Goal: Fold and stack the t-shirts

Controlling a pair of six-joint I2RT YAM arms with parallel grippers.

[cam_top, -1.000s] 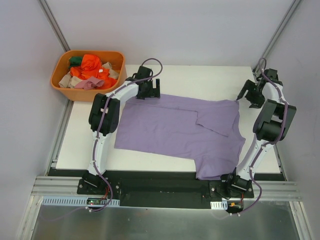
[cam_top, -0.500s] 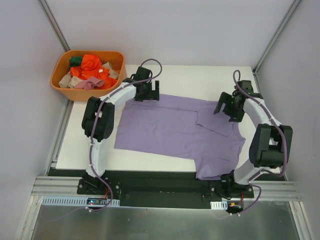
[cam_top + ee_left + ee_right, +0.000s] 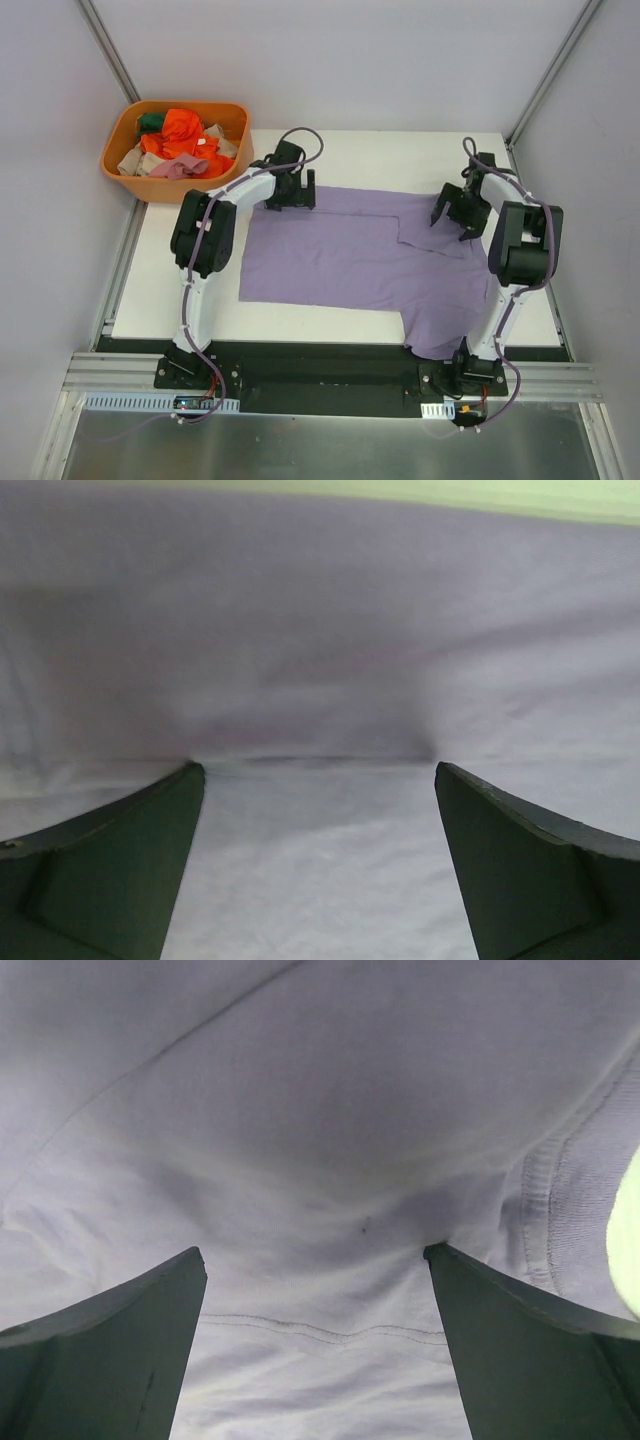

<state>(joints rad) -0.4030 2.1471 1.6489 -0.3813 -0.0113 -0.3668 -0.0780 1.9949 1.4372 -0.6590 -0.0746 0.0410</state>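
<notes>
So the purple t-shirt [image 3: 345, 262] is lying spread out across the middle of the white table [image 3: 380, 150], mostly flat. Its 5 o'clock corner droops over the near edge of the table.

The left gripper [image 3: 290, 193] sits at the shirt's 11 o'clock corner, right on the far hem. From its wrist cam, the left gripper [image 3: 315, 765] has its jaws spread wide with nothing pinched. Both dark fingers [image 3: 110, 870] point down at the cloth, and a low ridge of fabric runs between the tips. A thin strip of bare table shows at 12 o'clock, past the shirt's edge.

The right gripper [image 3: 456, 212] is over at about 2 o'clock on the shirt, on the cloth just inside its far right edge. The wrist cam tells the same story. The right gripper [image 3: 315, 1250] has its jaws wide apart and isn't holding anything, and the fingers [image 3: 540, 1350] frame a puckered bit of purple fabric. A stitched hem [image 3: 545, 1210] runs along at 3 o'clock, and another seam line crosses near 6 o'clock.

Off the table's 10 o'clock corner there's an orange basket [image 3: 106, 160] with a heap of other clothes [image 3: 180, 130] in it, orange, green, pink and beige.
</notes>
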